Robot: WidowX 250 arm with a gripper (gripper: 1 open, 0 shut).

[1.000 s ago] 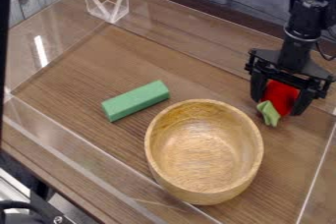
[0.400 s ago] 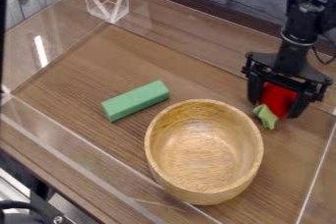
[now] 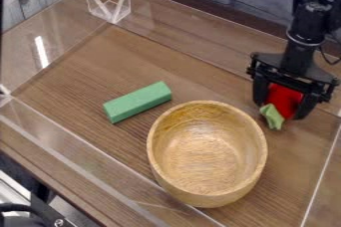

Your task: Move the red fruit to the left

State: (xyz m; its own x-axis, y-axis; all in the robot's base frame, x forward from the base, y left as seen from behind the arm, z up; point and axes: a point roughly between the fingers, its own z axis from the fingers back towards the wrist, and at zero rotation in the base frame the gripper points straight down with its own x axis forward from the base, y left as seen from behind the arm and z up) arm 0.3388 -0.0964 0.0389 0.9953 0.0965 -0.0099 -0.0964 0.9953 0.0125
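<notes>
One black robot claw (image 3: 289, 93) hangs straight down over the far right side of the brown wooden table (image 3: 160, 57), and its two fingers stand a little apart. The small bright red toy fruit with a light green leafy end (image 3: 277, 105) is held right between those fingers, with its green end poking out toward the front. The fingers are on both sides of the fruit, most likely so they can pick it up, and they already look shut on it. The round light wooden bowl (image 3: 206, 151) sits near the front, just beside the fruit, and it has nothing in it. A green block shaped like a little brick (image 3: 138, 102) lies flat on the table to the left of the bowl. Clear plastic walls (image 3: 40, 52) stand around the table.
</notes>
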